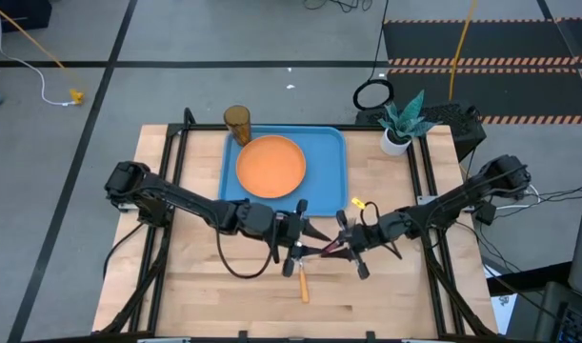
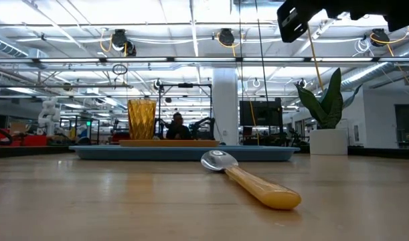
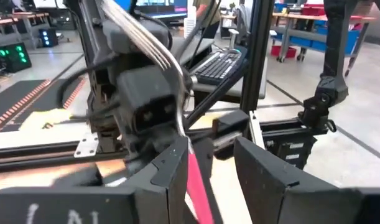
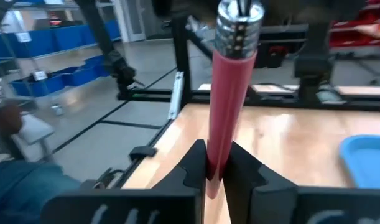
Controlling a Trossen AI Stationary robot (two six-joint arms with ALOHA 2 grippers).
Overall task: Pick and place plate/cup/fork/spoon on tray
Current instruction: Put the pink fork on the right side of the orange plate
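The fork (image 1: 321, 251), with a red handle and silver tines, is held up above the table's middle between my two grippers. My right gripper (image 1: 344, 246) is shut on it. My left gripper (image 1: 298, 243) is open, one finger on either side of the handle (image 3: 199, 186). I cannot tell whether it touches. The orange-handled spoon (image 1: 301, 282) lies flat on the wood near the front edge. The orange plate (image 1: 270, 166) lies on the light-blue tray (image 1: 331, 157). The amber cup (image 1: 237, 122) stands upright at the tray's far left corner. My right gripper pinches the fork's red handle (image 4: 218, 149) between its two fingers, near the handle's free end. The fingers come in level from the table's right side. The fork is lifted clear and rises steeply from the fingers, its metal neck (image 4: 237, 28) and tines on top.
A small potted plant (image 1: 400, 124) stands at the table's far right corner. Black frame rails (image 1: 172, 171) run along the table's left and right sides. Bare wood (image 1: 214, 295) lies around the spoon and along the near edge.
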